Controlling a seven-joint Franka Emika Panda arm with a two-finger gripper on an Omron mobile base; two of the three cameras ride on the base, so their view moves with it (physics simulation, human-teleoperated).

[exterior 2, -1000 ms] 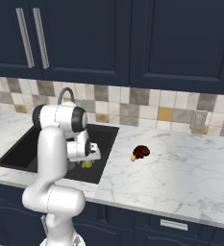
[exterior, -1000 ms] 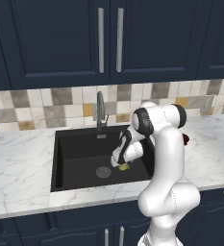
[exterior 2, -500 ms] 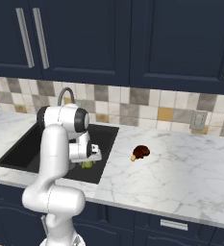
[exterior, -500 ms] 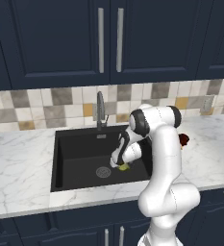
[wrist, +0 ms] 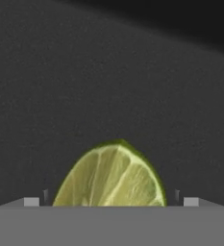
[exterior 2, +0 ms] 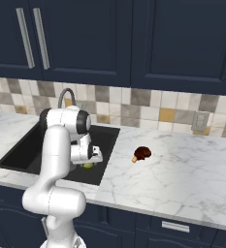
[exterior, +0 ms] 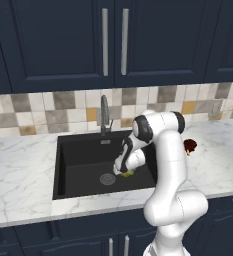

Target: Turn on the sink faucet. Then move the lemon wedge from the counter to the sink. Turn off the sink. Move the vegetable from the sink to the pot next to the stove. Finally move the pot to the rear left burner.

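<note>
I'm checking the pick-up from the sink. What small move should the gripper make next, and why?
Probably close the jaws. The open gripper is low in the sink and the lemon wedge lies on the basin floor between its fingertips, so it looks placed for a grasp before lifting.

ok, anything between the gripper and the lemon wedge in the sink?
Nothing visible. The open gripper hangs low in the sink, and the hand view shows the lemon wedge lying between its fingertips on bare sink floor.
</note>
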